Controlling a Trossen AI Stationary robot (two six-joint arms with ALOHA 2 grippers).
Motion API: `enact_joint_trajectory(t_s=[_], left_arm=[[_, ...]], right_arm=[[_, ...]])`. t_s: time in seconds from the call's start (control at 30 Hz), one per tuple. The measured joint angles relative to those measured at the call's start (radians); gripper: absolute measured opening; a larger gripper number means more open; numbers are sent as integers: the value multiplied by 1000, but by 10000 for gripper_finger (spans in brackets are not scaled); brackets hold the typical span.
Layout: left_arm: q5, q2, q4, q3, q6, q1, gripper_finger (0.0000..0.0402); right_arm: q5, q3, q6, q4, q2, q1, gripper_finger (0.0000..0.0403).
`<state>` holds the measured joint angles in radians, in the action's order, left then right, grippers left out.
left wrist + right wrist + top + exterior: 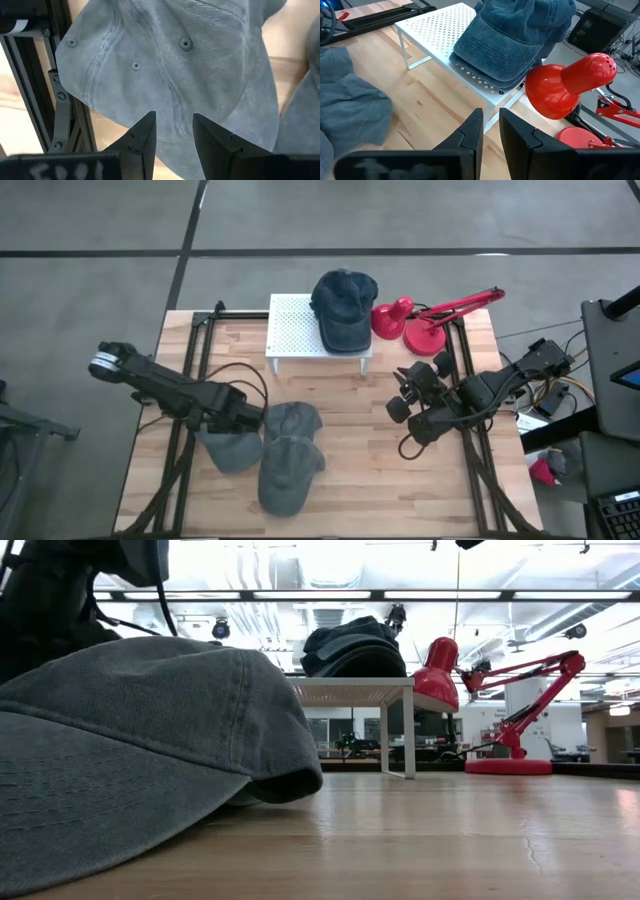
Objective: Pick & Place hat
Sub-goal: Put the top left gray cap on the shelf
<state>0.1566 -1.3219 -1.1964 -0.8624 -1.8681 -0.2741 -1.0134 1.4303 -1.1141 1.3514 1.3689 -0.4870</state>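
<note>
Three grey hats lie together on the wooden table: one (292, 420) by my left gripper (250, 420), one (228, 452) under that arm, one (285, 478) nearer the front, which fills the low view (130, 740). My left gripper (174, 127) is low over a grey hat's crown (165, 60), part open. A dark blue hat (343, 308) lies on a white perforated stand (290, 330); it also shows in the right wrist view (520, 35). My right gripper (405, 393) (491, 127) hovers shut and empty, right of centre. My left gripper has grey hat's crown cloth (175, 107) below its two fingertips, coming from above and from the table's left. Creases in the cloth run under the gap. The hat lies on the table.
A red desk lamp (420, 320) stands right of the stand, its head (570, 85) close to the blue hat. Black frame rails (185, 380) run along both sides of the table. Bare wood (370, 470) lies between the grey hats and my right arm.
</note>
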Motion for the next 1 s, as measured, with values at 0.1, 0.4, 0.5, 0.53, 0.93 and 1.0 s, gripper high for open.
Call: enact_joint_trajectory(t_s=[0.1,0.4,0.5,0.53,0.93,1.0], left_arm=[[15,-5,4,0,16,0,122],[133,3,-10,0,129,0,122],[154,3,-12,0,93,0,122],[154,3,-12,0,79,0,122],[88,3,-12,0,88,0,122],[84,3,-12,0,98,0,122]], right_arm=[[0,0,0,0,0,0,57],[0,0,0,0,0,0,65],[0,0,0,0,0,0,68],[0,0,0,0,0,0,69],[0,0,0,0,0,0,72],[0,0,0,0,0,0,68]])
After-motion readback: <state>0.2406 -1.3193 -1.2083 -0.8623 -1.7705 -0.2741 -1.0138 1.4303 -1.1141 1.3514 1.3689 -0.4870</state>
